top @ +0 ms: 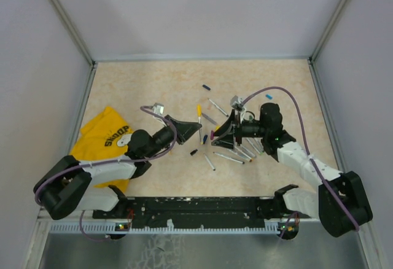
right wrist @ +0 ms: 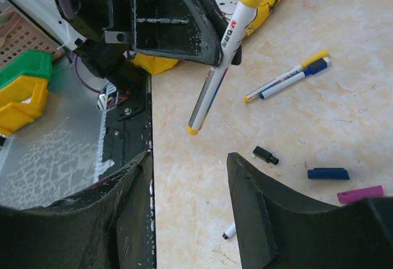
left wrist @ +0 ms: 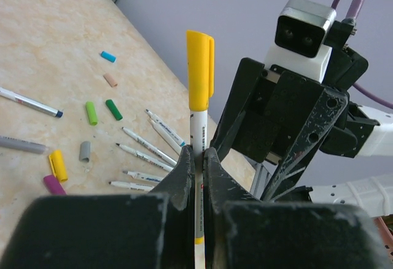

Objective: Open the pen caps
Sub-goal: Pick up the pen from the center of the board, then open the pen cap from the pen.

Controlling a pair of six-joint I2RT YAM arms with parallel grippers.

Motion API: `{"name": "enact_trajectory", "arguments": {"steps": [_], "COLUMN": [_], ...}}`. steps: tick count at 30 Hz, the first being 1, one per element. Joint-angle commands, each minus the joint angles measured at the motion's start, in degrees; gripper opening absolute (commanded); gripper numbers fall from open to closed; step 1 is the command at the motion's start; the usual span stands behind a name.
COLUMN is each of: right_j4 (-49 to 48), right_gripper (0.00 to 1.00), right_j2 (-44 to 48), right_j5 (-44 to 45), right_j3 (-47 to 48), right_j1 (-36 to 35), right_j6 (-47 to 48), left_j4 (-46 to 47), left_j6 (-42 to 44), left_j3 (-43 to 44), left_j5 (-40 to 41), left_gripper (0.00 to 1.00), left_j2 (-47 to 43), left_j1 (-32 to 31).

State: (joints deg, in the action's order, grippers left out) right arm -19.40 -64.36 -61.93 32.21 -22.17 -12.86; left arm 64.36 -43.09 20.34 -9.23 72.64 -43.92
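Yellow cloth [top: 101,137] lay crumpled at the left side of the bench [top: 153,85], partly under the left arm. Just right of it, near the middle of the bench, the left pincer [left wrist: 196,158] was clamped tight on the white barrel of a pen [left wrist: 198,128], which it held up off the surface. That pen's yellow cap [left wrist: 200,66] was on and stuck out well past the fingertips. On the bench around this spot, loose caps [left wrist: 91,113] in green, blue, grey, yellow and purple lay scattered, apart from one another. Near them a few uncapped pens [left wrist: 142,156] rested roughly side by side, right of centre. Further right, the right pincer [right wrist: 190,158] faced the left one at close range. Its jaws stood partly apart with nothing between them. The held pen hung just in front of that gap, and neither finger touched it.
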Motion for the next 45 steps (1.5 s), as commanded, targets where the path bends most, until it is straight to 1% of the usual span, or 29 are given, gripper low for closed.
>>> {"name": "enact_trajectory", "arguments": {"steps": [1, 5, 11, 14, 17, 20, 23, 25, 26, 27, 30, 32, 34, 36, 38, 40, 43, 45], "right_j4": [-7.28, -6.94, -10.38, -12.53, -12.64, -12.59, -12.77, -12.68, -12.47, -12.01, -8.83, -5.26, 0.6, 6.42, 9.09, 10.74, 13.05, 14.13], "right_gripper": [0.53, 0.53, 0.52, 0.48, 0.39, 0.24, 0.0, 0.0, 0.0, 0.0, 0.0, 0.0, 0.0, 0.0, 0.0, 0.0, 0.0, 0.0], "right_j2": [-0.83, -2.17, -2.26, -1.9, -1.84, -2.24, -2.15, -1.96, -1.91, -1.76, -1.68, -1.53, -1.51, -1.61, -1.65, -1.56, -1.44, -1.39], "right_j5": [0.3, 2.23, 7.06, 7.03, 7.59, 7.49, 7.35, 7.12, 6.98, 6.73, 5.64, 3.87, 1.51, -0.91, -2.97, -4.31, -5.59, -6.25], "right_j3": [0.22, 0.64, 0.06, -0.58, -0.58, -0.37, -0.12, 0.03, 0.21, 0.41, 1.8, 3.22, 5.47, 7.69, 8.58, 9.1, 9.76, 9.97], "right_j1": [-1.97, -3.33, -3.58, -3.88, -4.15, -4.11, -4.11, -4.13, -4.11, -4.11, -3.83, -2.93, -1.93, -0.85, -0.28, -0.15, -0.16, -0.15], "right_j6": [-3.94, -4.57, -10.14, -11.75, -11.88, -12.11, -12.36, -12.43, -12.33, -12.04, -9.72, -6.45, -0.88, 4.53, 7.39, 9.07, 11.35, 12.44], "left_j4": [7.48, 9.96, 12.57, 13.08, 14.16, 14.26, 14.1, 14.36, 15.06, 16.01, 17.22, 15.06, 10.7, 6.0, 1.1, -3.16, -6.65, -8.06], "left_j6": [-1.21, -0.96, 0.42, 0.82, 0.9, 1.42, 1.97, 2.51, 3.02, 3.43, 4.65, 6.45, 8.72, 11.49, 13.5, 14.3, 15.63, 16.28], "left_j3": [2.79, 3.6, 4.47, 5.45, 5.98, 6.2, 5.79, 5.32, 4.8, 4.06, 1.43, 0.14, -0.56, -0.94, -1.3, -1.79, -3.24, -4.01], "left_j5": [2.36, 3.92, 6.37, 6.91, 7.14, 7.72, 7.96, 8.11, 8.42, 8.96, 9.79, 9.3, 8.44, 7.35, 6.24, 5.72, 4.57, 2.27], "left_gripper": [0.0, 0.0, 0.0, 0.0, 0.0, 0.0, 0.0, 0.0, 0.06, 0.14, 0.44, 0.59, 0.71, 0.8, 0.87, 0.91, 0.98, 0.99], "left_j2": [2.78, 5.1, 7.41, 8.75, 9.71, 9.74, 9.25, 8.81, 8.53, 8.05, 4.93, 1.53, -2.3, -5.92, -9.48, -12.89, -17.36, -20.21], "left_j1": [-1.54, -3.11, -5.87, -6.71, -7.44, -7.94, -8.04, -8.11, -8.11, -8.04, -8.02, -8.0, -7.93, -7.78, -7.5, -7.08, -6.34, -5.27]}}
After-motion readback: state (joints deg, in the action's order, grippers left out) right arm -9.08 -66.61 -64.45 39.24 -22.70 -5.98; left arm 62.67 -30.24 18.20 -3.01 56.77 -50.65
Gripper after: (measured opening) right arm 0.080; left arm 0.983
